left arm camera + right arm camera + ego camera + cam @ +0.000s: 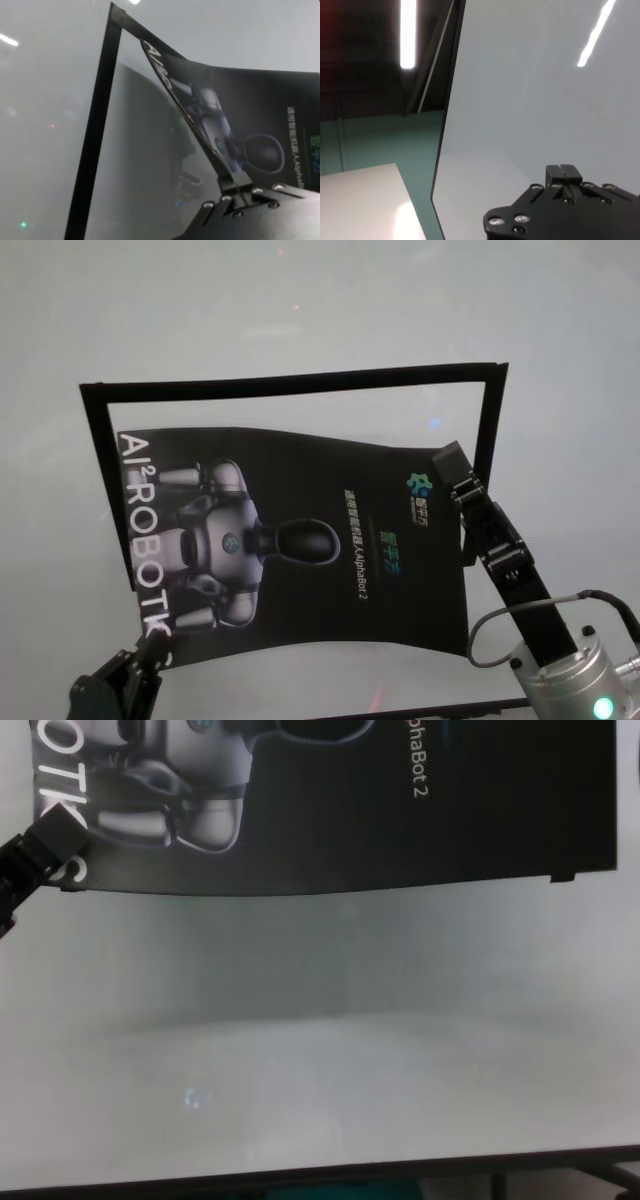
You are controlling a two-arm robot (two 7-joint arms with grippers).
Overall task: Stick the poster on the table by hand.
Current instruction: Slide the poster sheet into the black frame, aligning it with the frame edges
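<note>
The poster (330, 600), a black glossy sheet with a silver robot figure and white lettering, hangs wavy just above the table (300, 300). My left gripper (150, 640) is shut on its near left corner; the left wrist view shows the fingers (235, 182) pinching the poster (260, 100) edge over its shadow. My right gripper (447, 458) is shut at the far right corner. The right wrist view shows only the right gripper (563, 171) over bare table (545, 75), and the poster is hidden there. In the chest view the poster's (400, 840) near edge bows above the table (320, 1050).
Narrow black tape strips (300, 378) lie on the table along the far, left and right sides around the poster, one strip (95, 135) beside the lifted edge. The table's dark front edge (320, 1178) is close. A table side edge (441, 150) drops to the floor.
</note>
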